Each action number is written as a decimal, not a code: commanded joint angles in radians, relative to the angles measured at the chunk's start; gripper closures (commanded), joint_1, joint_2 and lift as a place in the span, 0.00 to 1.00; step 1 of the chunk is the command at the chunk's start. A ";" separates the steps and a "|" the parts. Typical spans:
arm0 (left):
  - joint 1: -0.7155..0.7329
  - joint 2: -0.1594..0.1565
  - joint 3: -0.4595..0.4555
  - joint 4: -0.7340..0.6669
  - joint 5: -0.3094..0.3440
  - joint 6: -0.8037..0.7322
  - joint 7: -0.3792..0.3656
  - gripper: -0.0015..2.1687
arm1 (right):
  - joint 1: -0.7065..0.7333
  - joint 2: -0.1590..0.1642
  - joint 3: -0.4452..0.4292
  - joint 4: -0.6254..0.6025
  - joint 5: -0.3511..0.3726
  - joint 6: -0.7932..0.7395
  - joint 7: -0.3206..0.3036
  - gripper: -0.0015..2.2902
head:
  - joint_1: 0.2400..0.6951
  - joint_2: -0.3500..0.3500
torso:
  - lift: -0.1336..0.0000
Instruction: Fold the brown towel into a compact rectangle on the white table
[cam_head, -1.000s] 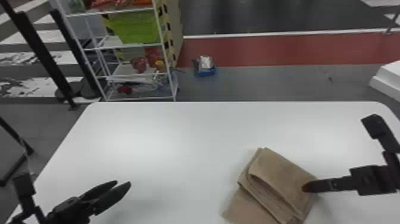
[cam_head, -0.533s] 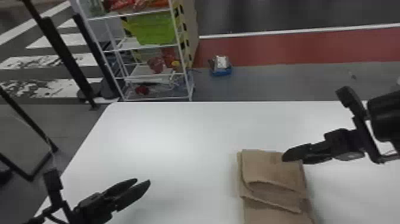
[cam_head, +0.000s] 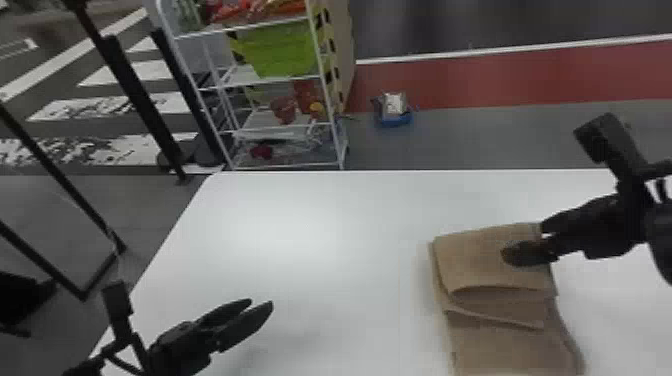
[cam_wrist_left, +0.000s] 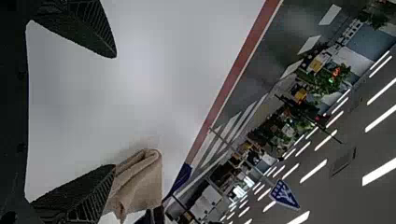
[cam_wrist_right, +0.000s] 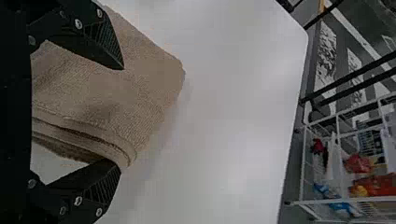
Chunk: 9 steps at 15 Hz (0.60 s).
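On the right part of the white table (cam_head: 320, 260) lies the brown towel (cam_head: 490, 260), its folded layers stacked at the far end and a flatter part toward the near edge. My right gripper (cam_head: 522, 240) is at the towel's right side, one finger over its top. In the right wrist view my right gripper (cam_wrist_right: 122, 116) stands open, the towel (cam_wrist_right: 140, 88) lying between and under its fingers. My left gripper (cam_head: 262, 302) is over the table's left part, well apart from the towel. The left wrist view has the left gripper (cam_wrist_left: 115, 112) open, the towel (cam_wrist_left: 144, 182) farther off past one fingertip.
Beyond the table's far left corner stands a white wire shelf (cam_head: 280, 125) with a green bin (cam_head: 280, 47). A blue item (cam_head: 395, 117) lies on the floor behind the table. Black posts (cam_head: 135, 95) rise left of the shelf.
The head view has swung, shifting the scene rightward. The towel looks straighter to the table. My right gripper has changed its angle, and its fingers now appear spread at the towel's right side.
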<state>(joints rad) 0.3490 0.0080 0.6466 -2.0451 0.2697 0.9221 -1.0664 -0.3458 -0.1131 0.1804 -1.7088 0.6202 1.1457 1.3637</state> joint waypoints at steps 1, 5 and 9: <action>-0.005 0.000 -0.002 0.003 0.000 -0.002 0.000 0.02 | 0.142 -0.094 0.028 -0.233 0.064 -0.201 0.003 0.05 | 1.00 0.86 | 0.07; -0.008 -0.002 -0.012 0.016 0.006 -0.018 0.000 0.02 | 0.189 -0.137 0.094 -0.232 0.153 -0.183 0.003 0.05 | 1.00 0.82 | 0.07; -0.001 -0.002 0.007 0.016 0.014 -0.015 -0.003 0.02 | 0.188 -0.168 0.113 -0.249 0.151 -0.422 0.003 0.05 | 1.00 0.80 | 0.07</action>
<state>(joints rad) 0.3455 0.0061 0.6457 -2.0306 0.2789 0.9073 -1.0687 -0.1602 -0.2630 0.2862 -1.9330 0.7751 0.8660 1.3637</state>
